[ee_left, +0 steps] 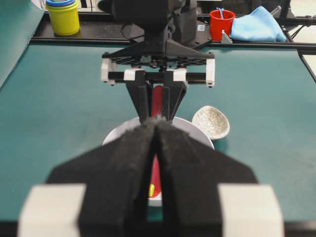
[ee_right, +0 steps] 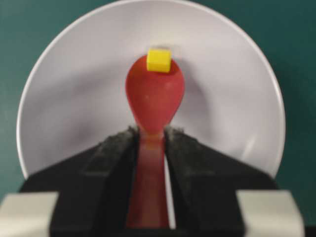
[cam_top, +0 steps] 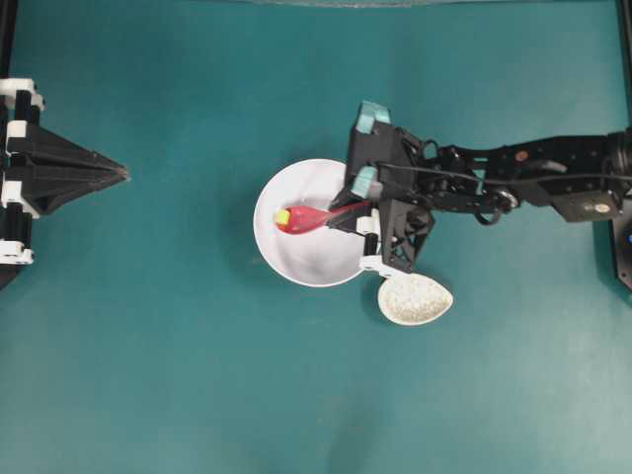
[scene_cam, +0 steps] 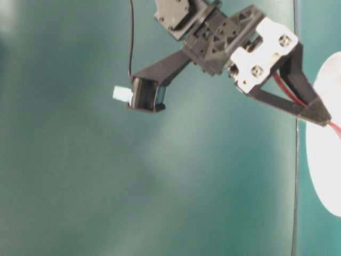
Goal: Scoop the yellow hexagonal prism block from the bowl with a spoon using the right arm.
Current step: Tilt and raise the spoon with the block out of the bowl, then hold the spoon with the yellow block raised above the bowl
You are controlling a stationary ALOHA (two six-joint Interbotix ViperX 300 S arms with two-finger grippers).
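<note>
1. Right gripper (ee_right: pixel 150 136) of the black robot arm with teal pads — its two fingers pinch the short handle of the glossy pink-red soup spoon (ee_right: pixel 154 98), one finger on each side.
2. The spoon's oval scoop lies ahead of the fingertips, inside the large round plain white bowl (ee_right: pixel 74 89).
3. Tiny bright yellow hexagonal prism block (ee_right: pixel 159 59) — at the far tip of the scoop, beyond the fingers, touching the scoop's front edge.
4. Small speckled oval beige dish (cam_top: pixel 415 299) — just beside the bowl, close behind the right fingers.
5. Left gripper (cam_top: pixel 120 175), black and pointed — fingers pressed together, holding nothing, well apart from the bowl.
</note>
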